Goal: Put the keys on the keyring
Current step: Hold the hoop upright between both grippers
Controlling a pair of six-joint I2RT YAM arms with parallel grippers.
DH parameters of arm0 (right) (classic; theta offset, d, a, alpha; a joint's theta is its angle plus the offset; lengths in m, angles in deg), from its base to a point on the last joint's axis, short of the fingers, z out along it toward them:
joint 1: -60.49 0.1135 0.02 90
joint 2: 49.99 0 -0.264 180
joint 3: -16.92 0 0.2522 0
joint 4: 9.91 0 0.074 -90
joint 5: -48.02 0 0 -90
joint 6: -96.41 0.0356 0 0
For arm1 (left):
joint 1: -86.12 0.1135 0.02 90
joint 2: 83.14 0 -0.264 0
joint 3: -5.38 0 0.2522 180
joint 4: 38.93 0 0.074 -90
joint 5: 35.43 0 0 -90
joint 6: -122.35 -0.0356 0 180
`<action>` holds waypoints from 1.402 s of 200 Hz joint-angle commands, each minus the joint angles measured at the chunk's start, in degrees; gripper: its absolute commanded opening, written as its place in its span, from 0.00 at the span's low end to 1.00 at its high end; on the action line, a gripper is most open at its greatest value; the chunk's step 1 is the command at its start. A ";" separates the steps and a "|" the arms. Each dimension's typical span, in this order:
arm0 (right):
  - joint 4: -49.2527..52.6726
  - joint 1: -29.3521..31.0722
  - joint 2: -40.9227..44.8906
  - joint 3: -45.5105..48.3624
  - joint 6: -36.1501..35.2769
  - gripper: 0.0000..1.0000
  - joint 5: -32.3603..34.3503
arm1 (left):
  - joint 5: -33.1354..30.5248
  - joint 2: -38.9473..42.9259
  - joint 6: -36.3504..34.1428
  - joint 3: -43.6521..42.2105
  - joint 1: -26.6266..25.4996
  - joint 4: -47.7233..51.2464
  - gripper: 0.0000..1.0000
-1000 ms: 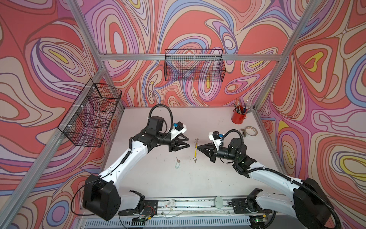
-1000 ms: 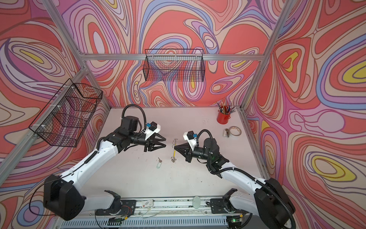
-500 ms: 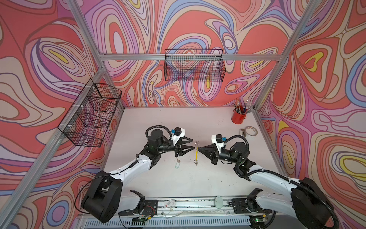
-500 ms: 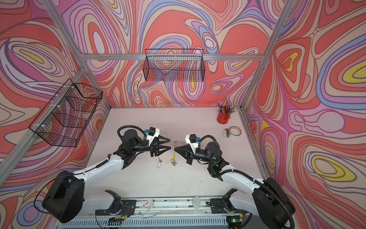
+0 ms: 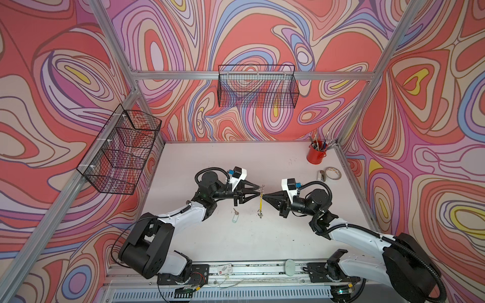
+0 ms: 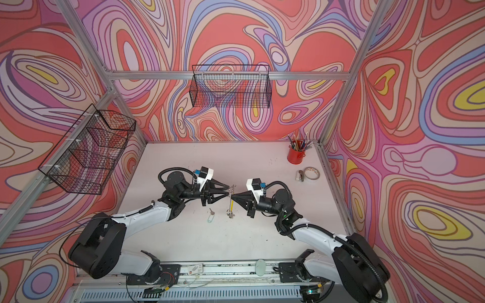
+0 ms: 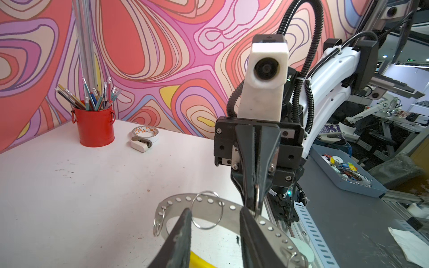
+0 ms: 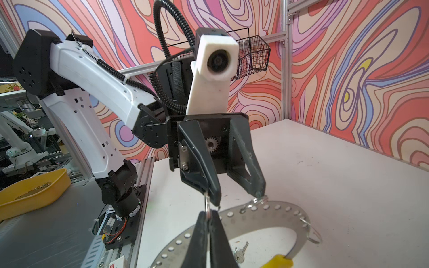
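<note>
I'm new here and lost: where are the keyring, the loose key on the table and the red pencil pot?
keyring (image 7: 229,213): left wrist view, on its flat holed band.
loose key (image 5: 235,215): a top view, where key meets tag.
red pencil pot (image 5: 316,157): a top view, on its side wall.

A red pencil cup (image 5: 316,156) stood in the far right corner of the white table (image 5: 210,244), with a tape roll (image 5: 333,173) near it. A wire basket (image 5: 258,90) hung on the back wall and a tiered wire basket (image 5: 120,152) on the left wall.
</note>
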 commanded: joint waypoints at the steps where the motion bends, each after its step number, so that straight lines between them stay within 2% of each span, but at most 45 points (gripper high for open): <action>1: -2.60 -0.11 0.03 0.50 -1.11 0.00 0.41 | 3.29 -0.60 2.55 -0.18 -0.22 -5.98 0.38; 36: -2.60 -0.08 0.35 0.55 -1.37 0.00 1.11 | 1.07 2.40 -0.99 -2.18 0.82 -2.48 0.46; 68: -3.04 -0.09 -0.10 0.57 -1.37 0.00 1.30 | 2.78 5.92 -7.51 -1.62 1.17 9.81 0.45; 124: -3.24 -0.07 -0.57 0.26 -1.11 0.00 0.86 | 3.11 4.96 -5.62 -0.13 -0.22 7.95 0.42; 209: -2.42 -0.05 -0.50 0.13 -1.55 0.00 0.79 | 3.80 2.74 -2.46 1.64 -1.57 4.61 0.28; 244: -2.29 -0.11 -0.70 0.06 -1.65 0.00 0.78 | 3.63 2.13 -2.37 2.08 -1.72 5.09 0.18; 280: -2.08 -0.11 -0.80 0.06 -1.81 0.00 0.51 | 2.65 1.73 -1.55 2.32 -1.85 4.63 0.00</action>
